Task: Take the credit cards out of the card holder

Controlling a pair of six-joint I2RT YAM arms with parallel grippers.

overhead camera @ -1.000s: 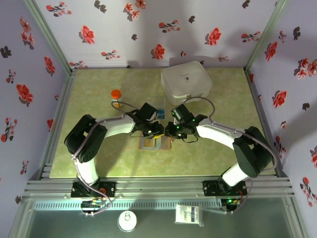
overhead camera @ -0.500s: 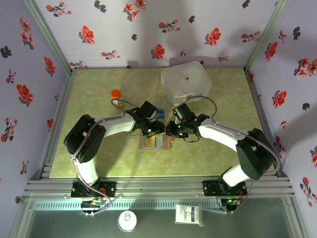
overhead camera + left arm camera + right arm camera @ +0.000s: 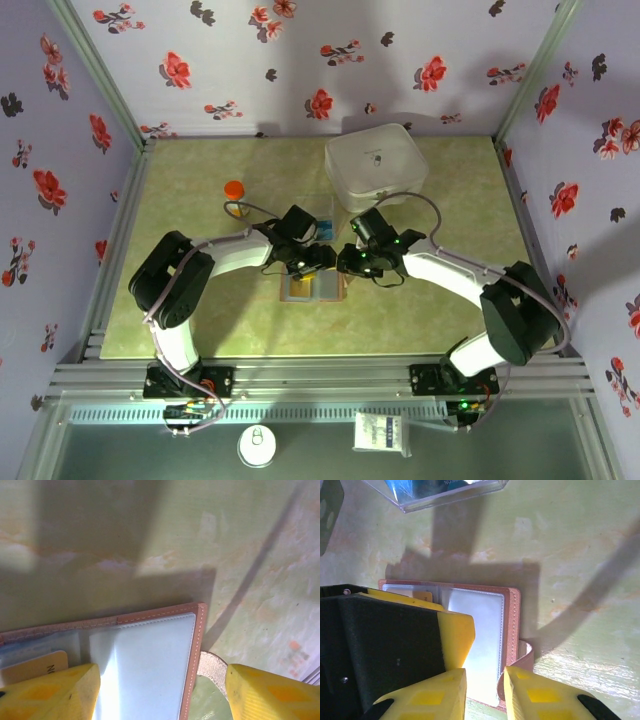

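The card holder (image 3: 325, 288) lies open on the green mat, tan-brown with clear sleeves (image 3: 150, 665). A yellow-green card (image 3: 298, 289) shows in its left page, and its corner (image 3: 35, 666) peeks out beside my left finger. My left gripper (image 3: 308, 265) (image 3: 160, 680) is open wide, its yellow fingers straddling the right page. My right gripper (image 3: 348, 268) (image 3: 485, 690) hovers low at the wallet's right edge (image 3: 512, 625). Its jaws stand a narrow gap apart over the sleeve and the elastic strap (image 3: 526, 652), gripping nothing that I can see. A blue card (image 3: 415, 487) lies in the clear tray (image 3: 470, 492).
The clear tray (image 3: 320, 222) sits just beyond the wallet. A white rounded case (image 3: 377, 165) stands at the back right, and an orange-capped bottle (image 3: 234, 190) at the back left. Both arms crowd the wallet from either side.
My left gripper has stayed in place, and the yellow-green card now shows on the wallet's left page. The right gripper has edged a little up and away from the wallet.
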